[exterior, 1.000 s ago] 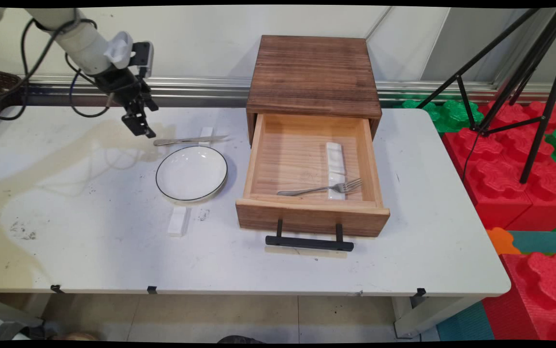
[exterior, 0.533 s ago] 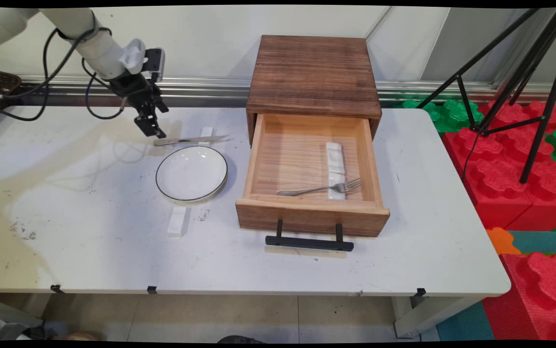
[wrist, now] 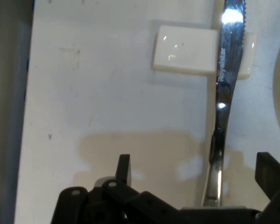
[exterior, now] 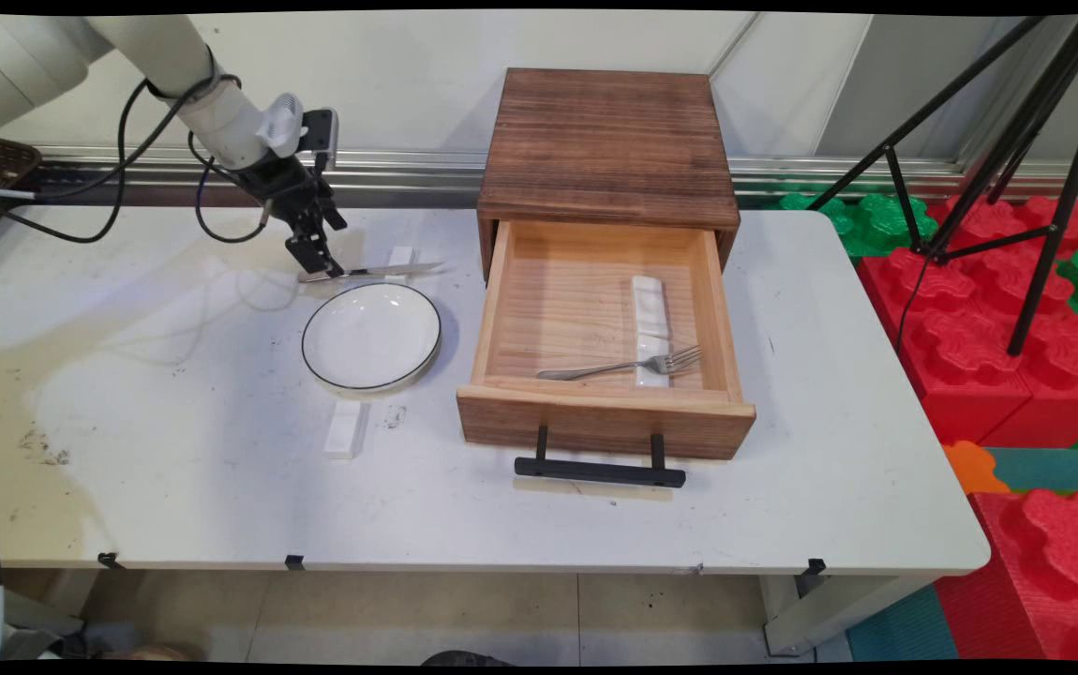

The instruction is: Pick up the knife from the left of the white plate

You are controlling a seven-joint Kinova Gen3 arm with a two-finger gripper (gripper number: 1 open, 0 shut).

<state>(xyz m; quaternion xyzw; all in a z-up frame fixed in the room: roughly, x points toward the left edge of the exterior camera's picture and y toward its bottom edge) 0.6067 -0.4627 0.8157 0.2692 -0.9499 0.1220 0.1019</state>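
A steel table knife (exterior: 370, 272) lies on the white table behind a white plate (exterior: 371, 336), its blade propped on a small white rest (exterior: 398, 260). My gripper (exterior: 319, 255) hangs open just above the knife's handle end. In the hand view the knife (wrist: 220, 116) runs up between my two spread fingers (wrist: 124, 169), nearer the right one, with the rest (wrist: 184, 49) under the blade. Nothing is held.
A wooden box (exterior: 608, 150) stands at the back with its drawer (exterior: 605, 412) pulled open. A fork (exterior: 623, 364) lies in the drawer on a white rest (exterior: 651, 314). Another white rest (exterior: 345, 429) lies in front of the plate. Tripod legs (exterior: 1036, 178) and foam blocks (exterior: 1017, 309) stand at the right.
My gripper has moved right and down, from left of the knife to over its handle end. Nothing else has moved.
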